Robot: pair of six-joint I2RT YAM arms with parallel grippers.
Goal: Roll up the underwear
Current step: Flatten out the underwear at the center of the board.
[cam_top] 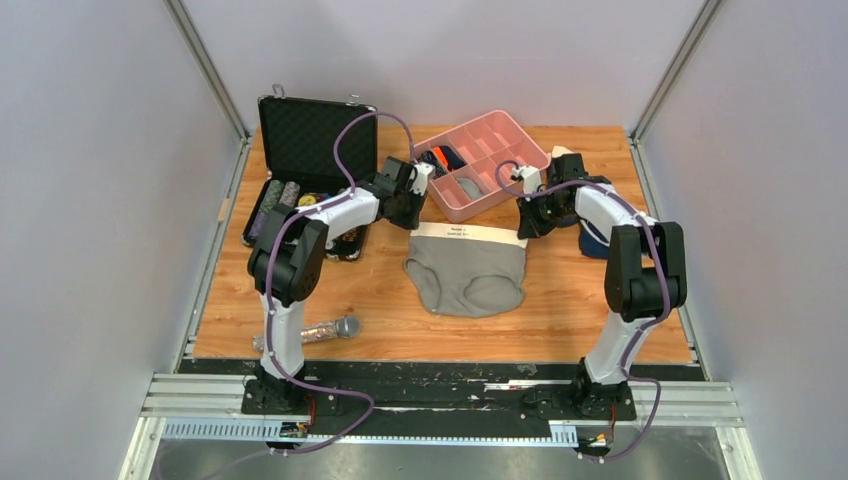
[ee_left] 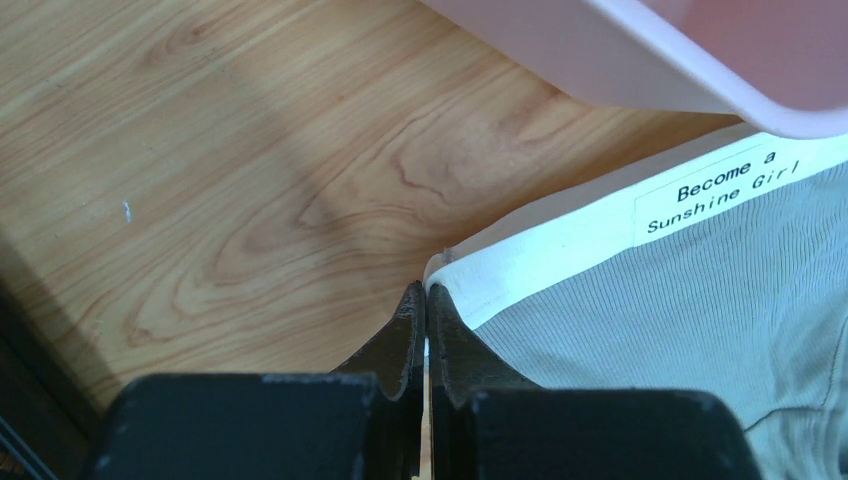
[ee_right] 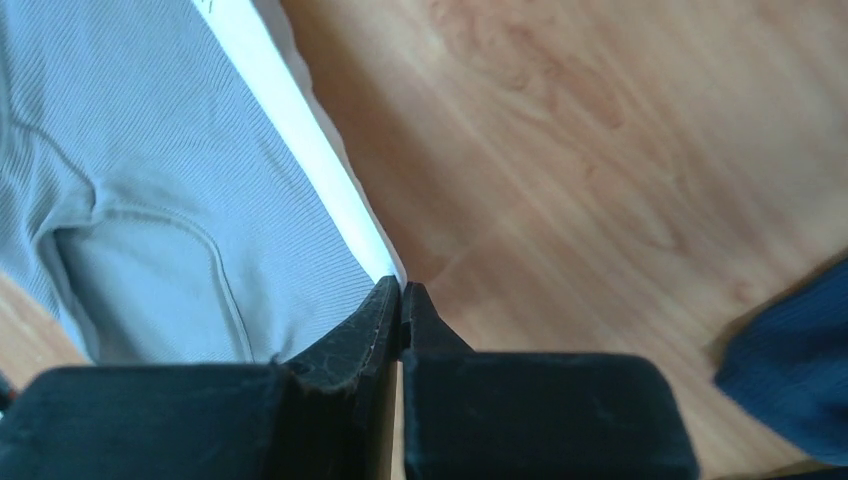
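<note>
- The underwear (cam_top: 466, 275) is lying flat in the middle of the table (cam_top: 570, 310). Its cream band (ee_left: 545, 250) is on the far side, just beside the pink tray (cam_top: 528, 152).
- It is looking soft, thin and light — it is going to flop and bunch up, not keep a shape. The band is looking like the firmest part, so its two corners are the best spots to hold.
- The left gripper (ee_left: 426, 292) is reaching far and pointing down at the left corner of the band. Its fingers are pressed together and seem to be pinching that corner.
- The right gripper (ee_right: 401, 289) is sitting at the right corner — fingers together, looking clamped on the cloth edge.
- Both arms are bending in toward the middle.
</note>
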